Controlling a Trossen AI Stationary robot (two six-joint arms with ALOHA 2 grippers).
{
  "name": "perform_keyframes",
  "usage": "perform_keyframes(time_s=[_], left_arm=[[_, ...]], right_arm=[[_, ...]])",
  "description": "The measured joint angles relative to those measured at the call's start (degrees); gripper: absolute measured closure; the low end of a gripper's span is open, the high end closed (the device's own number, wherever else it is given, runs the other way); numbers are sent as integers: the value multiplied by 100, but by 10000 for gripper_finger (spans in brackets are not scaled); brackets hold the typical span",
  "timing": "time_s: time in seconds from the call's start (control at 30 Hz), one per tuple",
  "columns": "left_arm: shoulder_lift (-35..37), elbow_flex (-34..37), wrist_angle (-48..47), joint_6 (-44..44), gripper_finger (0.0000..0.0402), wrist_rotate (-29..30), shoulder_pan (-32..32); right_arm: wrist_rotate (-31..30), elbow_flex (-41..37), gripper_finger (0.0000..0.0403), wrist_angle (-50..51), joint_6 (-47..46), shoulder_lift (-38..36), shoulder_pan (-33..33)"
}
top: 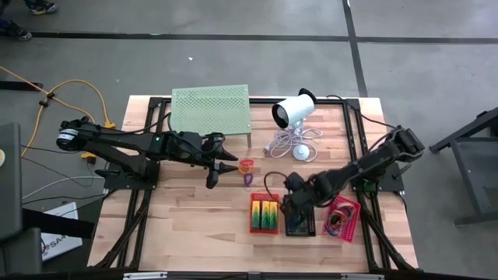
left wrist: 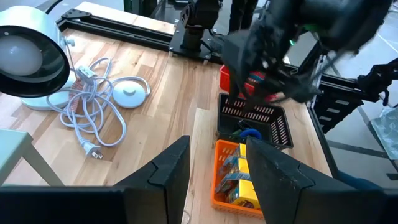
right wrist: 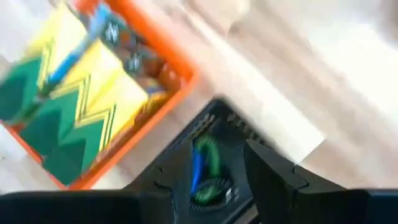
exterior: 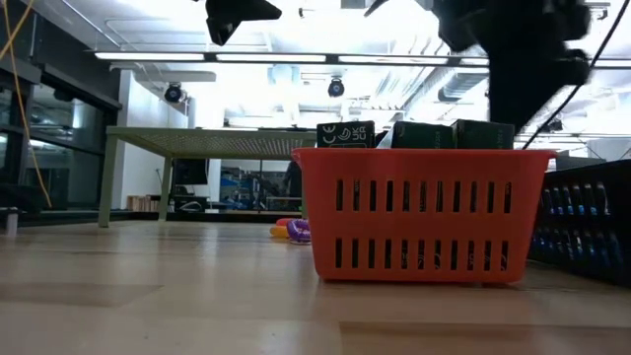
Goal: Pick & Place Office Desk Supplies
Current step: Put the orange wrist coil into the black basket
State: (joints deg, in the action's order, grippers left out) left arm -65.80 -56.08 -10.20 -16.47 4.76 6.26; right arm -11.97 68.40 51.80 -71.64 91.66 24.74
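Note:
An orange-red basket [top: 264, 212] holds green-and-yellow flat packs [right wrist: 68, 112]. Beside it stand a black basket [top: 300, 224] with blue and green bands [right wrist: 202, 165] and a pink basket [top: 343, 218] with coloured bands. A red loop [top: 247, 164] and a purple loop [top: 248, 180] lie on the table. My right gripper [right wrist: 217, 180] is open and empty just above the black basket. My left gripper [top: 222, 173] is open and empty above the table, left of the loops.
A pale-green perforated stand [top: 211, 108] stands at the far side. A white cylinder device [top: 293, 110] with its coiled cable [top: 286, 142] lies to the stand's right. Bare wood lies in front of the left gripper and near the front edge.

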Motion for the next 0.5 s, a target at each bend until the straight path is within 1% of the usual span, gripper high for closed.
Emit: perform_keyframes(time_s=[0.13, 0.27, 0.5], left_arm=[[0, 0, 0, 0, 249, 1, 1], [-2, -2, 0, 0, 249, 2, 2], [-1, -1, 0, 0, 249, 2, 0]], right_arm=[[-143, 0, 273, 52, 668, -225, -365], [-157, 0, 273, 20, 1198, -342, -673], [-160, 0, 273, -105, 1739, -339, -806]])
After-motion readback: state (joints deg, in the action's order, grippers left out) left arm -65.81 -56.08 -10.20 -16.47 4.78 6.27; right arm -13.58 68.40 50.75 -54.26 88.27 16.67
